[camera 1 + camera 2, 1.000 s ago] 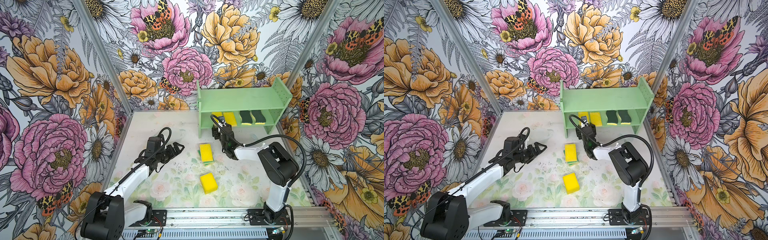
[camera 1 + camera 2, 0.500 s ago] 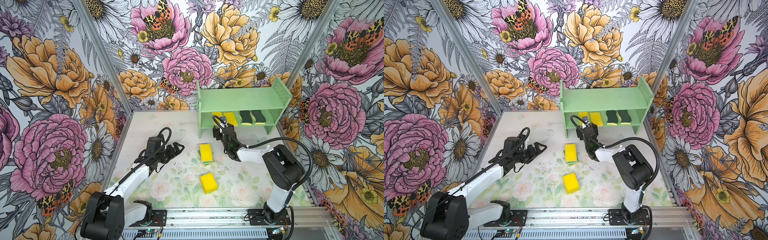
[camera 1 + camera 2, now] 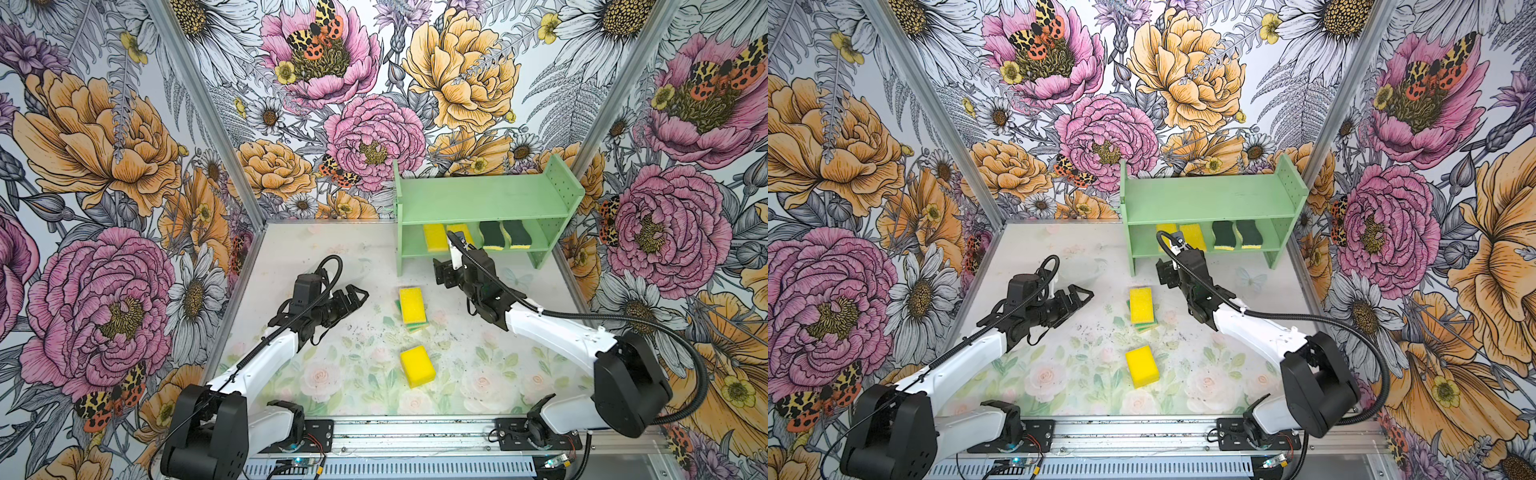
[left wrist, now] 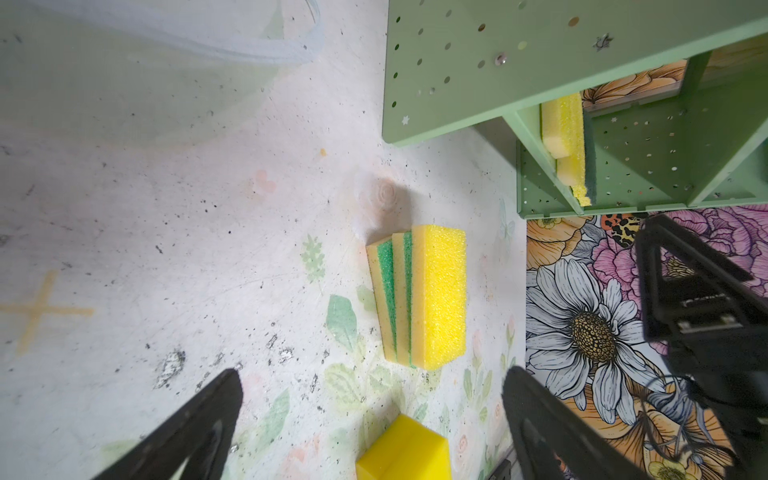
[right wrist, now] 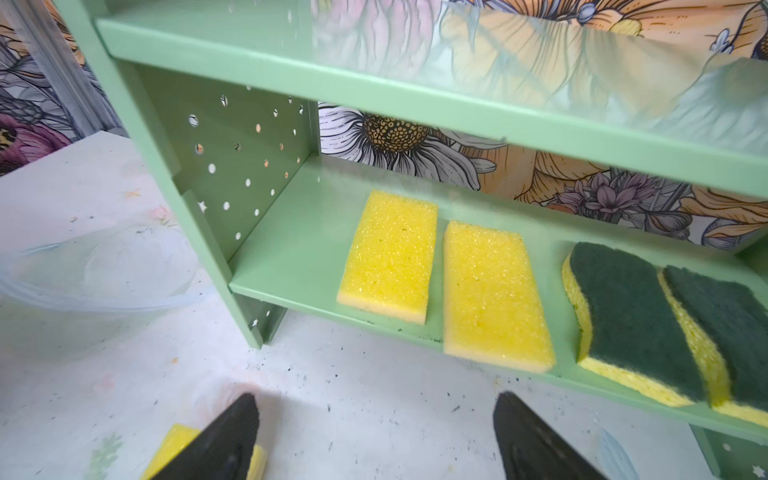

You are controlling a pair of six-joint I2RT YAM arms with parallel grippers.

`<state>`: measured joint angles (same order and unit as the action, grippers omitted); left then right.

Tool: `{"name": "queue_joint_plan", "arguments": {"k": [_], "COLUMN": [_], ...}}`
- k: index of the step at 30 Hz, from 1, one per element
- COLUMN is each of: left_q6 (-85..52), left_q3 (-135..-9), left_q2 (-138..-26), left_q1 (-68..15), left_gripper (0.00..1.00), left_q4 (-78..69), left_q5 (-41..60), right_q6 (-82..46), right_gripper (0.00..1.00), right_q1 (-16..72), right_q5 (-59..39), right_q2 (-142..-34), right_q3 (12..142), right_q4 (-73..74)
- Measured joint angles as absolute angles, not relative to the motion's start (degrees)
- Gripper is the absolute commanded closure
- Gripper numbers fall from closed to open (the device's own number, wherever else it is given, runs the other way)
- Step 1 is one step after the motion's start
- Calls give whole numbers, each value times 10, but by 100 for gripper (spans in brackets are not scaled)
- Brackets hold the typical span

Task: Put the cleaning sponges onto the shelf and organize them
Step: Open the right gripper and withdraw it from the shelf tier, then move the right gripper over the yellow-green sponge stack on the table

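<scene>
Shelf [image 5: 291, 266] lower tier: we count two yellow sponges [image 5: 390, 257], two dark-green-topped sponges [image 5: 631, 316], paired by kind | right fingers [image 5: 232, 440] apart, empty | left fingers [image 4: 199, 424] apart.

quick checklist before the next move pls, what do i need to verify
1. right tool open and empty: ok, jaws apart, nothing between them.
2. left tool open and empty: ok.
3. plain yellow pair lined up on the lower tier of the shelf: not ok, one sits further forward than its neighbour.
4. dark-green-topped pair flat on that tier: ok.
5. all sponges shelved: not ok, a stack and a single yellow sponge lie on the table.
</scene>
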<state>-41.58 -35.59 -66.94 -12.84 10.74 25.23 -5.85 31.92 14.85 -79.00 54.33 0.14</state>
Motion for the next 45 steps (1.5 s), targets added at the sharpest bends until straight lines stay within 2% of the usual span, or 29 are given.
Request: {"name": "queue_joint_plan", "arguments": {"k": [4, 9, 13, 19, 25, 26, 28, 45], "left_q6": [-416, -416, -418, -432, -436, -436, -436, -434], "left_q3": [-360, -369, -377, -379, -388, -388, -387, -391], "left_q2": [-668, -668, -668, -657, -629, -624, -616, -651], "left_q1": [-128, -129, -130, -142, -170, -175, -181, -183], "left_gripper": [1, 1, 1, 1, 1, 1, 1, 1], "left_q4": [109, 110, 111, 121, 134, 136, 136, 166], "left_q5": [251, 251, 251, 248, 222, 216, 206, 210], "right_q6": [-90, -146, -203, -284, -311, -313, -316, -381], "right_gripper": [1, 1, 3, 3, 4, 1, 0, 0], "right_q1": [319, 319, 319, 325, 351, 356, 366, 438], "right_q5": [120, 95, 70, 51, 44, 43, 43, 125], "right_q2": [-713, -625, -597, -619, -677, -686, -700, -733], "right_q3": [571, 573, 573, 562, 546, 544, 540, 511], "right_q4": [-106, -170, -189, -201, -209, -211, -213, -215]}}
